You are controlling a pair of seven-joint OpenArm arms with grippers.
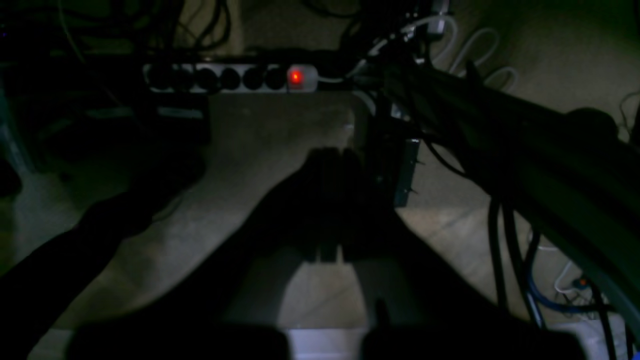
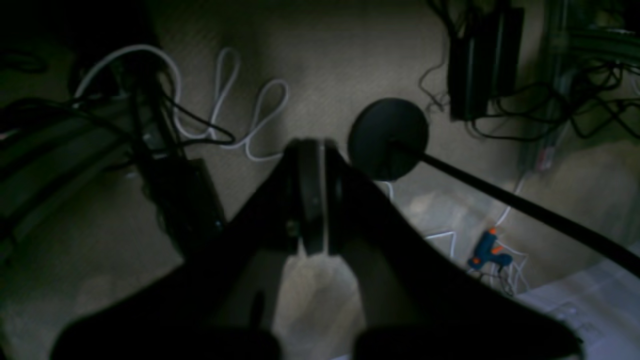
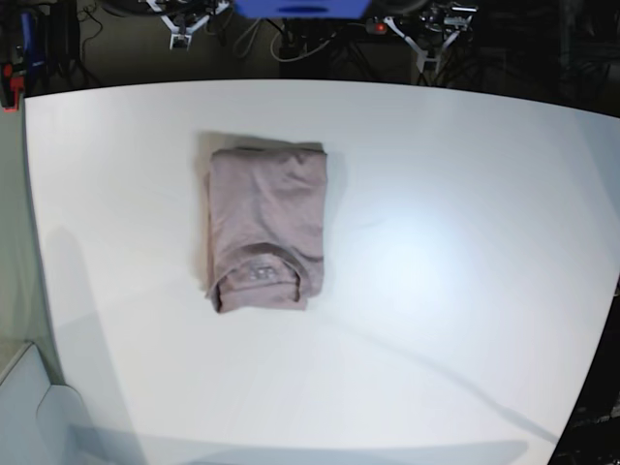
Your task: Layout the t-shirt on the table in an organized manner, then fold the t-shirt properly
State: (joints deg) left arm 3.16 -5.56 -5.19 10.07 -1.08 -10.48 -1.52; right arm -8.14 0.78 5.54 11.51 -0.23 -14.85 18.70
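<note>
The mauve-pink t-shirt [image 3: 265, 227] lies folded into a compact rectangle on the white table [image 3: 455, 242], left of centre, with its neckline toward the near edge. Both arms show at the top of the base view. In the left wrist view my left gripper [image 1: 331, 160] is a dark silhouette with its fingers pressed together, shut on nothing, hanging over the floor. My right gripper [image 2: 315, 150] is likewise shut and empty, also above the floor. The t-shirt appears in neither wrist view.
A power strip [image 1: 230, 78] with a red light and tangled cables lie on the floor under the left arm. A black round stand base [image 2: 388, 137], white cable loops [image 2: 225, 100] and a blue glue gun [image 2: 487, 252] lie under the right arm.
</note>
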